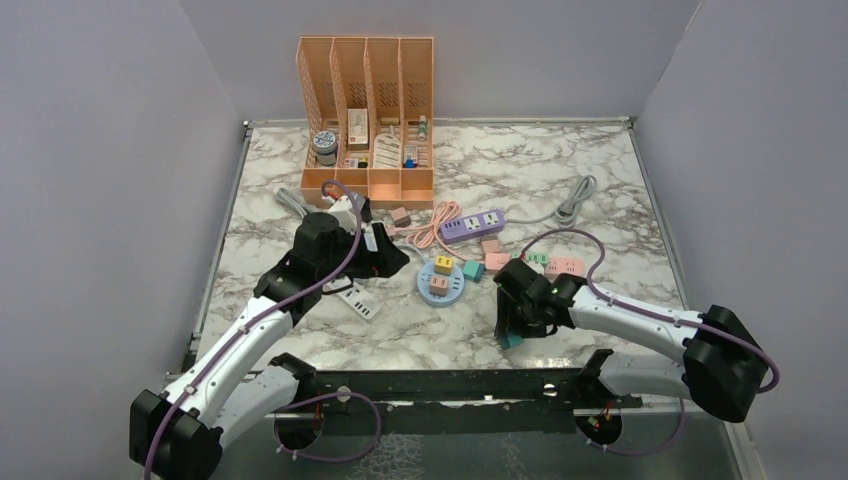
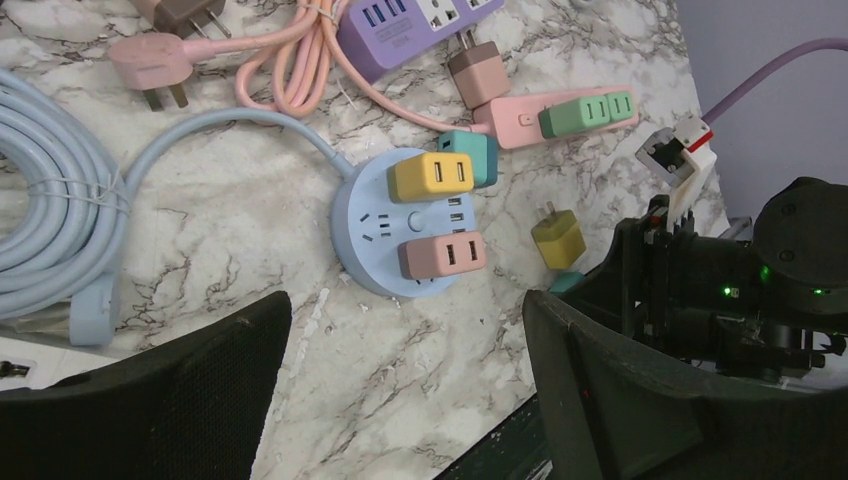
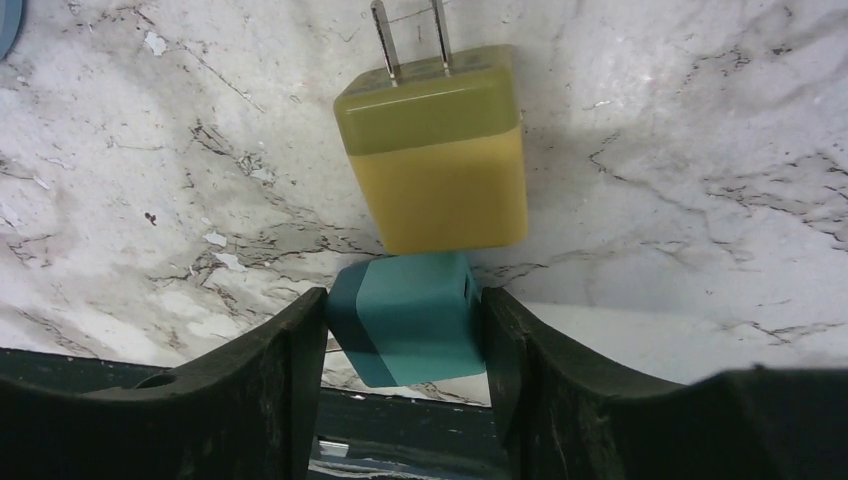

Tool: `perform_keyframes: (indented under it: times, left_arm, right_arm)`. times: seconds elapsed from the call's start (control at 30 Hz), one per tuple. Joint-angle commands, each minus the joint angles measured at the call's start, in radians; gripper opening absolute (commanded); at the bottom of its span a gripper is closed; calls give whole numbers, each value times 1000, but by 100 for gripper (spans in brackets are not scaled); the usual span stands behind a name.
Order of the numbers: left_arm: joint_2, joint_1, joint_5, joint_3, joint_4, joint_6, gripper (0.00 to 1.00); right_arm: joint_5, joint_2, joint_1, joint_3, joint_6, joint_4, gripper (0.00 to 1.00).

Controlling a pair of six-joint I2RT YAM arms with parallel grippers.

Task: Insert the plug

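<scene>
**A:** Black fingers of the right gripper fill the near view, pressed against both sides of the teal plug. Is that a hold?

**B:** It looks like one: clamped on it, flush left and right. The plug sits at the near edge of the table, touching the yellow plug just beyond it.

**A:** How should this step go?

**B:** I'd lift straight up so the yellow one isn't dragged. Then check which way the prongs point, since they're hidden here. A free socket on the round blue hub, farther off and to the left, seems the likely target.

**A:** And the arms?

**B:** The right arm lies low, elbow folded, wrist tipped down at the near edge. The left arm reaches far out, and the left gripper hangs spread wide and empty to the left of the hub.
</scene>
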Motion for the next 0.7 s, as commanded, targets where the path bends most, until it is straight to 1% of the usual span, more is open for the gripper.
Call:
perform_keyframes:
  times: [0.0,0.07,0.17,0.3,0.47,0.57,0.67]
  left_arm:
    - [2,3,63,-7,46,-27,88]
    - [1,4,79,-15,46,-37,88]
    - [3,3,116,-28,48,-50,88]
    - [0,-2,165,-47,53,-67,86]
    - [-5,-23,224,-113,123,-156,86]
    - [-4,-68,234,-166,204,-222,85]
    - [0,-160,187,-201,274,-266,85]
  right_arm:
    - [-32,7,0,-16,35,58,50]
    - [-27,-2,0,-13,63,53,46]
    - [-18,-34,0,4,89,61,43]
    - [-13,-83,0,22,141,88,42]
    - [-38,-161,0,15,268,175,42]
    - [-71,-200,0,-7,352,259,42]
    - [-109,-218,0,-29,420,342,42]
